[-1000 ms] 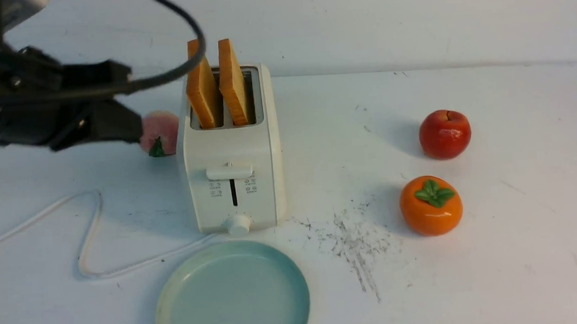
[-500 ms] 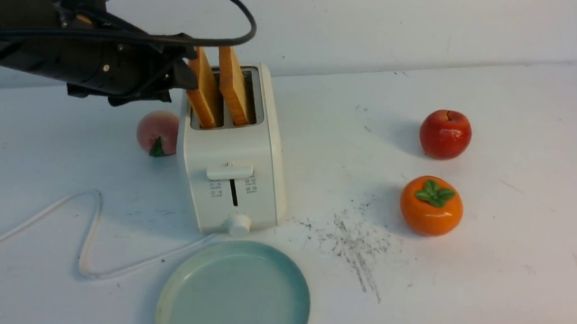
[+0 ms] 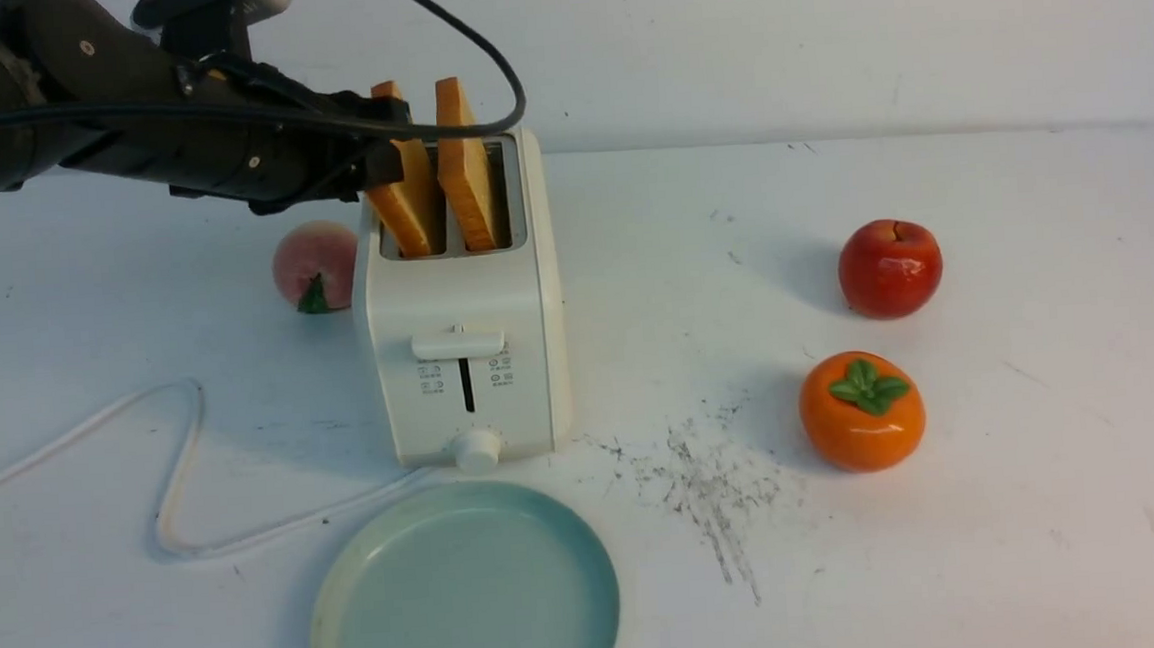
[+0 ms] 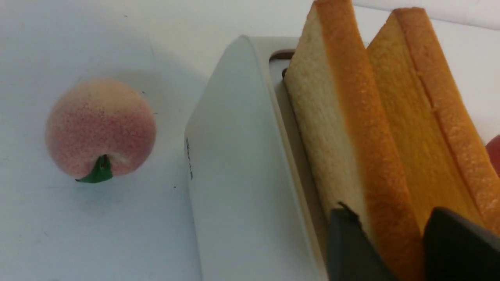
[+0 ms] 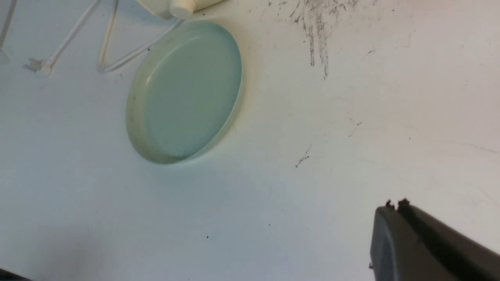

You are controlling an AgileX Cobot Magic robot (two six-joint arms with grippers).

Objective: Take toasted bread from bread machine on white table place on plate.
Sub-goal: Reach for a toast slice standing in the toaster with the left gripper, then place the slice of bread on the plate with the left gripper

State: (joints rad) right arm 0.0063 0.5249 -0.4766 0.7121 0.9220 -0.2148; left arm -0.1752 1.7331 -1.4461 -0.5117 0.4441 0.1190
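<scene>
Fingers astride the left slice, toast standing in its slot

Both fingers of my left gripper [image 4: 394,238] are on the two broad faces of the left slice [image 4: 351,117], one finger on each side, and they are closed as far as its thickness permits. I judge that this is a grip, although the deeper part of the contact is hidden from me. My right gripper [image 5: 394,210] is over the white table [image 5: 273,195], with its tips together and nothing between them.

The slice is on edge in the left slot of the bread machine [image 3: 465,301], its upper part raised above the grey top and leaning a little to the left. Its broad faces run along the slot, away from the robot, and the right slice [image 3: 469,190] stands beside it, with a narrow gap. My left arm comes from the left side and is the nearer one to this slice; the right arm is well apart from it.

The plate [image 3: 463,591] lies in front of the machine, on the robot's side, and carries no toast. So I think that the next move should be a lift along the line of the slot, and only afterwards toward the plate. If I pull sideways too early, the slice could catch on the slot's edge.
</scene>
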